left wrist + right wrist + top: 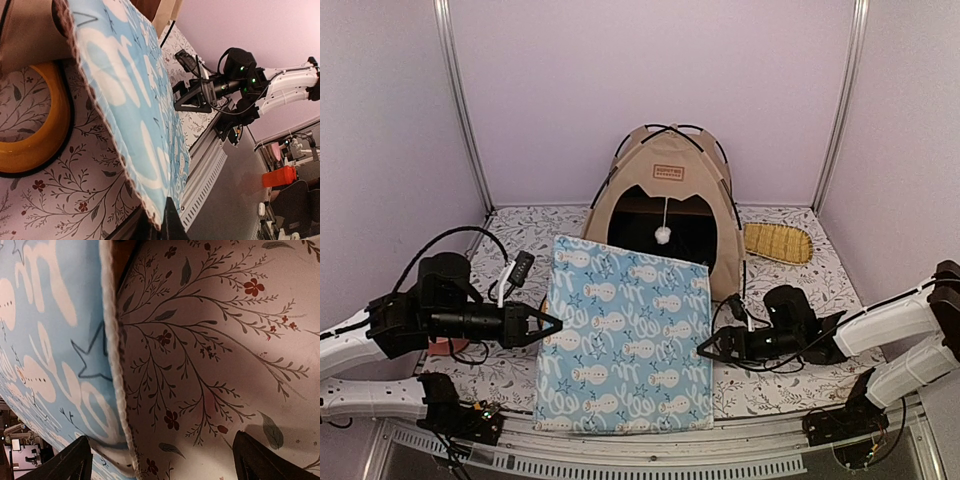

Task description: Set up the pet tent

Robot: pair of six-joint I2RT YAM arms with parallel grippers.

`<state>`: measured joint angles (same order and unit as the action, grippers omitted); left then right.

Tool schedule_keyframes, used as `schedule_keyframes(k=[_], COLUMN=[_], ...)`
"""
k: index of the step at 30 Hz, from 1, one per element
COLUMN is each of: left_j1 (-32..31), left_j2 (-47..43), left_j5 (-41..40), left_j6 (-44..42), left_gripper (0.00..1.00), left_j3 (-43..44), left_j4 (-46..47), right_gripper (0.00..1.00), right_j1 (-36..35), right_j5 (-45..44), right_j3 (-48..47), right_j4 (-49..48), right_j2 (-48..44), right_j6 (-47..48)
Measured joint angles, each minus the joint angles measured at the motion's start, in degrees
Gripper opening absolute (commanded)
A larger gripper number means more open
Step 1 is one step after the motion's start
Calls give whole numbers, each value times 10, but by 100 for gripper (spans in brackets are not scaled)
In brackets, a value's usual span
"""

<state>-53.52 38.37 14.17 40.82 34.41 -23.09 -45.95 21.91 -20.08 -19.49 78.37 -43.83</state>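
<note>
The pet tent (665,195) stands upright at the back middle: beige fabric, black crossing poles, a dark doorway and a white pom-pom (662,235) hanging in it. A light blue patterned mat (625,345) is held up at a slant in front of it and covers the doorway's lower part. My left gripper (548,325) is shut on the mat's left edge (155,212), which is held well off the table. At the mat's right edge (112,365), my right gripper (708,350) stands open. Its fingers (75,465) straddle that edge without touching it.
A woven yellow oval tray (778,242) lies at the back right beside the tent. A yellow ring (30,135) sits on the floral tablecloth (225,340) under the mat's left side. A metal rail (650,455) runs along the near table edge, and pale walls close in the sides.
</note>
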Motion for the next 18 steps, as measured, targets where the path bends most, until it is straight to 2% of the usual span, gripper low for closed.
schedule_keyframes(k=[4,7,15,18], left_j1=[0,0,0,0], left_j2=[-8,-5,22,31], left_j5=[-19,-31,-63,-74], left_j6=[-10,-15,-18,-18], left_gripper=[0,0,0,0], left_j3=[-12,-20,-26,-26], left_j4=[35,54,73,73], right_gripper=[87,74,29,9], right_j1=[-2,-12,-28,-28], right_j5=[12,17,19,12], right_j3=[6,7,12,20], right_j4=[-39,-73,-127,-128], right_j2=[0,1,13,4], right_j6=[-11,-23,-53,-64])
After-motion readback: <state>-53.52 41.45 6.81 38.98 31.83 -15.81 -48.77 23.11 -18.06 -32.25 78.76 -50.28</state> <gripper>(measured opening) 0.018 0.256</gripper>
